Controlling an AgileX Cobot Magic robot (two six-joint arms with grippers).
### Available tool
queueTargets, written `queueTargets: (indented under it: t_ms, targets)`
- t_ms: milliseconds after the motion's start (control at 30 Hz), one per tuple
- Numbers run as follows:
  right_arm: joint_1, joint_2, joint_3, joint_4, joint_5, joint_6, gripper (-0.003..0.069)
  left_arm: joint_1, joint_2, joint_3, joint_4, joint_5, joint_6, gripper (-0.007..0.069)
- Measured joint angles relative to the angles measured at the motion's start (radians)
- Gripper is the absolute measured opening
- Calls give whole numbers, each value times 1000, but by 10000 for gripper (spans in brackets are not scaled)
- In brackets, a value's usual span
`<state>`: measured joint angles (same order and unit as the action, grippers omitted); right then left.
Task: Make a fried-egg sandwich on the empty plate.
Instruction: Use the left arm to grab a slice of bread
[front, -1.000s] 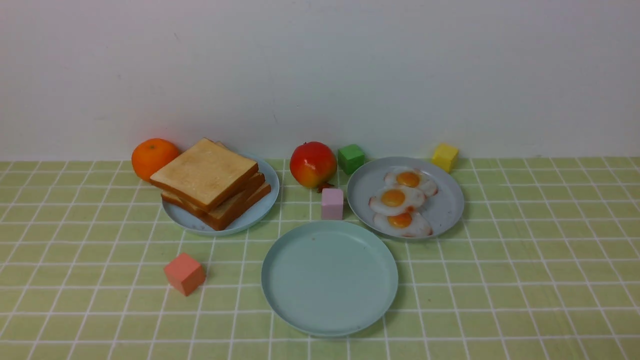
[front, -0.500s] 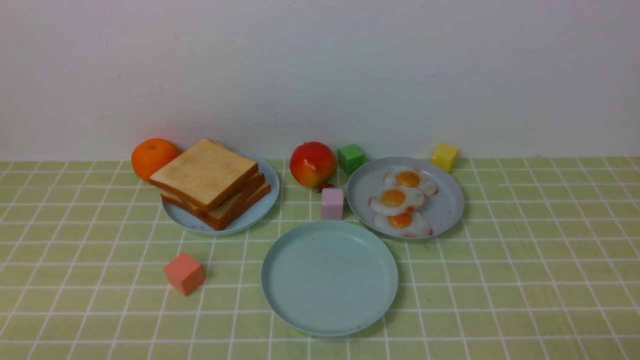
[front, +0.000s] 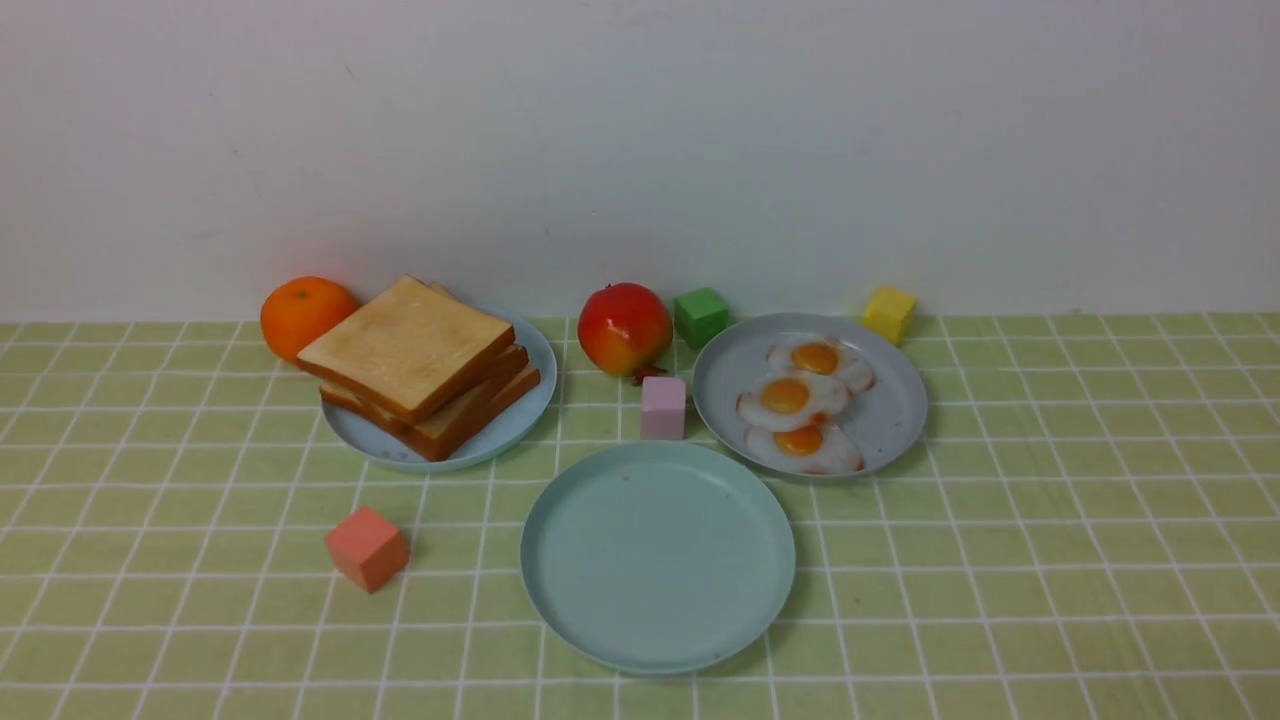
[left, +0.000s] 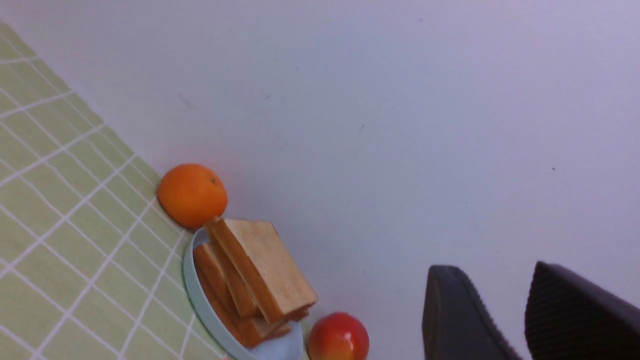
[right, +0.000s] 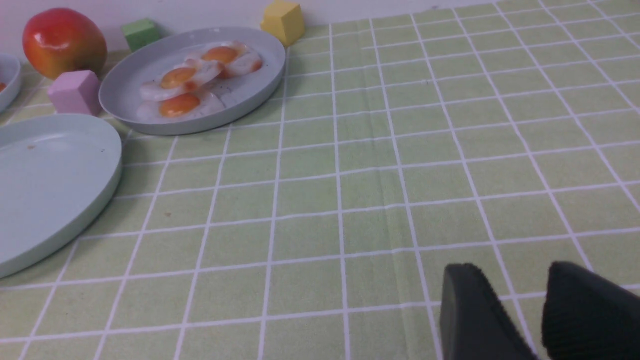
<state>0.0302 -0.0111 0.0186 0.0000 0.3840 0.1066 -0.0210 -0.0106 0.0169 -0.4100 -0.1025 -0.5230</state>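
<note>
Nothing on table moved since a second ago; front view itself a hair left. Empty plate (front: 658, 556) front centre, bare. Toast stack (front: 410, 345) on blue plate (front: 522, 412) back left, three eggs (front: 790, 397) on grey plate (front: 893, 415) back right. Left gripper (left: 495, 287), right gripper (right: 510, 287): jaws apart, nothing between.

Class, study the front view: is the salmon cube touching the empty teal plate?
Apart. The front view shows a strip of green tablecloth between the salmon cube and the empty teal plate.

light: bright, even, diffuse | shadows: soft, faint, falling rightward | focus: slightly soft, wrist views grainy
</note>
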Motion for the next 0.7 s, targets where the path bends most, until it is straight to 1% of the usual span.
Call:
queueTargets:
  t_ms: [67,100,133,200,267,333,367,400,433,467,500,567,633,700]
  targets:
    - [0,0,0,0,0,0,239,0,11,-47,12,76,-2,205]
    - [0,0,0,0,0,0,239,0,19,-60,18,84,-2,198]
    - [0,0,0,0,0,0,239,0,71,-118,51,155,-1,169]
    - [0,0,0,0,0,0,239,0,156,-194,97,243,17,124]
    - [0,0,0,0,0,0,239,-3,267,-289,150,357,83,81]
    - [0,0,0,0,0,0,239,-20,357,-370,186,458,163,54]
    - [0,0,0,0,-1,0,239,-52,421,-430,202,548,228,38]
    - [0,0,0,0,-3,0,239,-57,443,-450,204,561,249,34]
    - [0,0,0,0,-13,0,239,-114,526,-523,207,667,326,23]
    - [0,0,2,12,-24,5,239,-149,587,-574,207,718,368,19]
    - [0,0,4,22,-38,14,239,-184,629,-605,207,762,389,17]
    - [0,0,7,41,-57,29,239,-217,680,-640,207,797,406,17]
    - [0,0,8,116,-125,90,239,-283,807,-715,207,851,426,17]
    - [0,0,8,165,-197,139,239,-316,884,-753,207,864,432,17]
